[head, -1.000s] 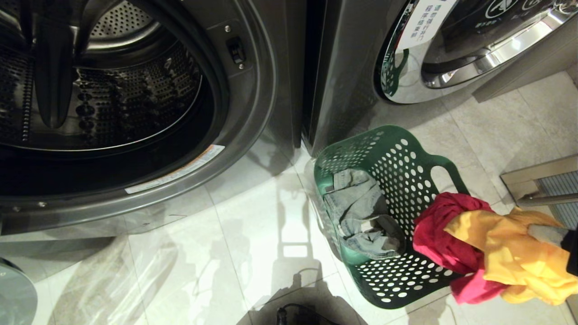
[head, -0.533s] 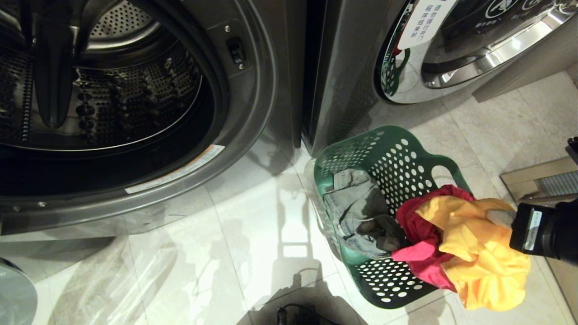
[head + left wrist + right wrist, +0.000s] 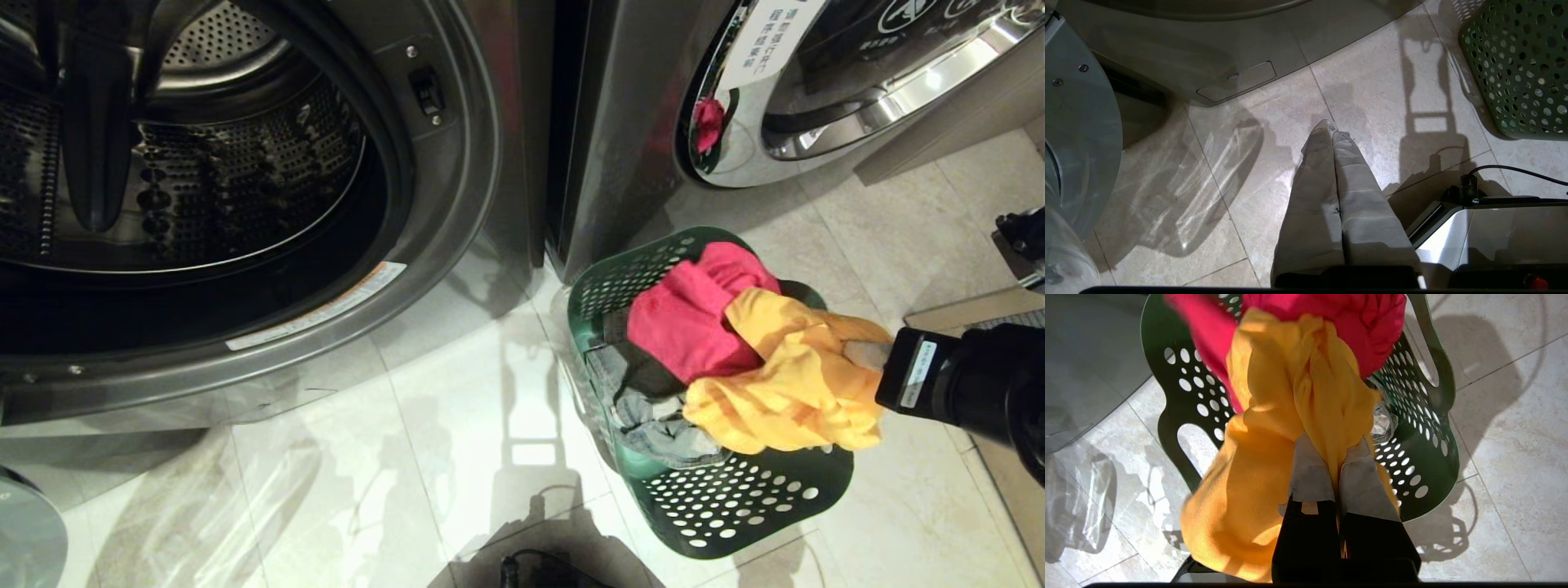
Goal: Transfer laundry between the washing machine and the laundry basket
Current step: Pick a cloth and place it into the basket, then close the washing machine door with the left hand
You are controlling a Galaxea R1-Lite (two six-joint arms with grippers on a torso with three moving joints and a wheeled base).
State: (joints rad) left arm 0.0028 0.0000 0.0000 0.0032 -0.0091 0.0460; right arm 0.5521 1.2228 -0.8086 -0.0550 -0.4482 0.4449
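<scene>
The green laundry basket stands on the floor to the right of the washing machine, whose drum is open and dark. My right gripper reaches in from the right over the basket's rim, shut on the yellow-orange garment. A pink-red garment tangled with it drapes over the basket's far side. A grey garment lies inside. In the right wrist view the gripper pinches the yellow cloth above the basket. My left gripper hangs shut and empty above the tiles.
A second machine with a chrome-rimmed shut door stands behind the basket. The open machine's clear door swings out at the left. A black cable and part of my base lie near the left gripper. A metal threshold is at the right.
My right gripper has moved in from the right edge and carried the yellow and pink-red garments over the basket. The pink-red one now rests across the basket's far side.
</scene>
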